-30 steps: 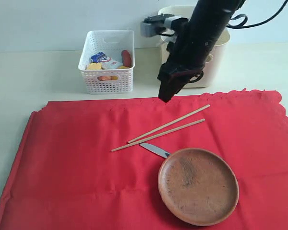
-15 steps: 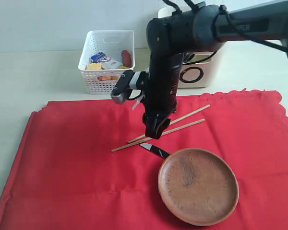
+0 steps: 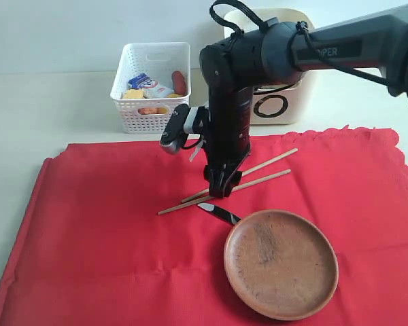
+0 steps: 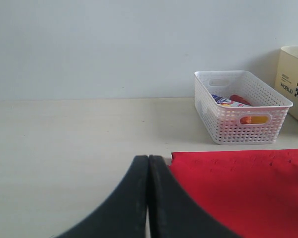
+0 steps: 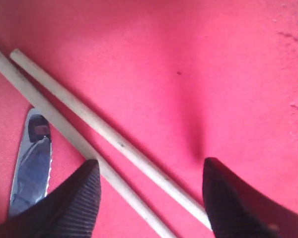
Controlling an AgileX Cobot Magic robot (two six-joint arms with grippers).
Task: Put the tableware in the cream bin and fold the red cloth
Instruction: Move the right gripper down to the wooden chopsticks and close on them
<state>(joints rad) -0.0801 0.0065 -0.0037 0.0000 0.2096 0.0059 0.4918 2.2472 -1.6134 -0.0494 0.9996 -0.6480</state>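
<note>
1. since a second ago my right claw (image 3: 221, 192) has dropped from beside the cream bin (image 3: 311, 85) to just above the chopsticks (image 3: 272, 161) on the red cloth (image 3: 88, 231).
2. its jaws are apart and straddle both sticks, whose long axis runs slantwise across the gap.
3. left claw (image 4: 148, 198), pressed together, sits well off; right is nearer.

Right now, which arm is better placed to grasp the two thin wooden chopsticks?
Right. The right fingers, open, hang above the two thin wooden chopsticks; the left fingers are shut, off beside the red cloth.

black arm (image 3: 232, 95), looped black cables (image 3: 213, 9), white lettering (image 3: 338, 51), grey wrist camera (image 3: 179, 130), ribbed black gripper fingers (image 5: 79, 203)
</note>
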